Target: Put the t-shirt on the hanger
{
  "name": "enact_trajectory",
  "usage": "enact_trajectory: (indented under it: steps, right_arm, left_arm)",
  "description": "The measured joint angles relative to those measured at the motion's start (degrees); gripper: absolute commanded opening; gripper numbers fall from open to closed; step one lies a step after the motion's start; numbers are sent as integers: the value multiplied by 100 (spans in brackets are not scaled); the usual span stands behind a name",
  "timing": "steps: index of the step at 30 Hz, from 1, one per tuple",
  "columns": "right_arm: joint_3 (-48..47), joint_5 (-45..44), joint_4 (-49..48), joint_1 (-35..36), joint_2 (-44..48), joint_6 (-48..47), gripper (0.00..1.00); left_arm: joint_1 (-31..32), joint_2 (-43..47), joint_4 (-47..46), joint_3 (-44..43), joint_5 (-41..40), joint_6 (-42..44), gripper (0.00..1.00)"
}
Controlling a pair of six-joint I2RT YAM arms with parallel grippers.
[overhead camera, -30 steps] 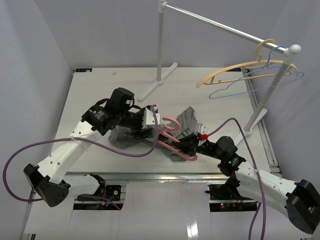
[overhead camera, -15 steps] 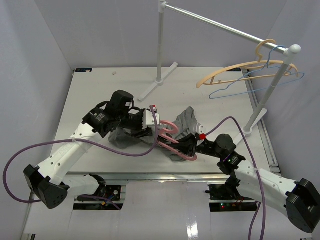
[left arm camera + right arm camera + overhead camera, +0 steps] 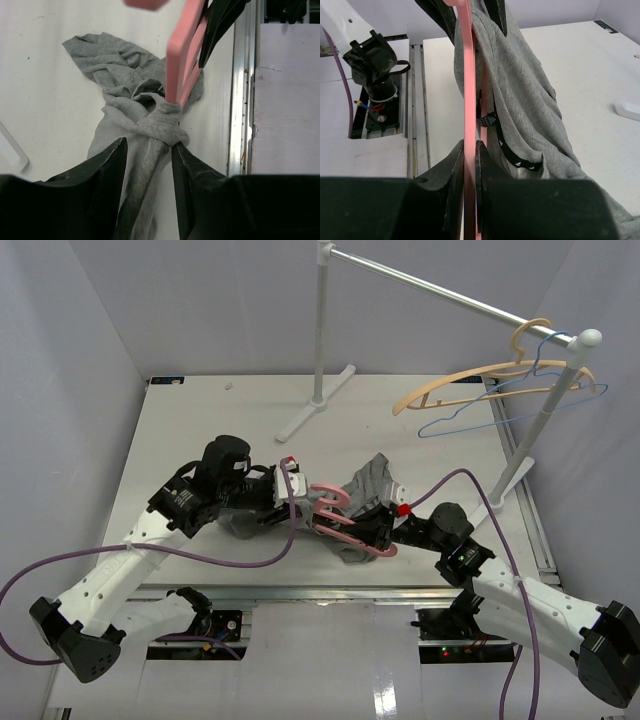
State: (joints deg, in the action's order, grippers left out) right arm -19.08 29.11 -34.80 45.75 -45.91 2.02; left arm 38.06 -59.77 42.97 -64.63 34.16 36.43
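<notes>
The grey t-shirt [image 3: 372, 483] lies bunched mid-table, twisted round the pink hanger [image 3: 352, 537]. My right gripper [image 3: 372, 533] is shut on the hanger's thin bar and holds it on edge. The right wrist view shows the bar [image 3: 469, 75] pinched between the fingers at my right gripper [image 3: 470, 145], with the shirt [image 3: 520, 90] draped over it. My left gripper [image 3: 297, 502] is just left of the hanger. In the left wrist view its jaws [image 3: 148, 142] stand apart around a twisted strand of the shirt [image 3: 125, 90] that runs up to the hanger [image 3: 182, 55]. Table shows between the strand and the right finger.
A white garment rack rail [image 3: 440, 285] crosses the back right, carrying a tan wooden hanger [image 3: 470, 380] and a blue wire hanger [image 3: 500, 410]. Its feet stand at the back [image 3: 320, 405] and at the right [image 3: 510, 480]. The table's front edge [image 3: 300, 590] is close in front of both grippers.
My left arm has shifted a little, its gripper still just left of the hanger. The hanger's hook shifted slightly. My right arm barely moved.
</notes>
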Motion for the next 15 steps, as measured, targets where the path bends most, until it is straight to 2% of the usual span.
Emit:
enact_trajectory:
  steps: [2,4,11,13,14,15]
  right_arm:
    - [-27,174,49,1,6,-165,8]
    - [-30,294,83,1,56,-340,8]
    - [-36,437,559,-39,426,-793,8]
    - [-60,464,722,-42,443,-877,8]
    - [-74,476,808,-44,446,-916,8]
    - [-78,477,887,-50,446,-959,8]
  left_arm:
    - [7,131,41,64,96,-26,56]
    - [26,161,46,65,147,-130,59]
    - [61,-324,401,-330,261,-568,64]
    - [67,-543,486,-404,276,-656,62]
    - [70,-653,528,-431,278,-696,55]
    - [70,-731,578,-433,276,-723,39]
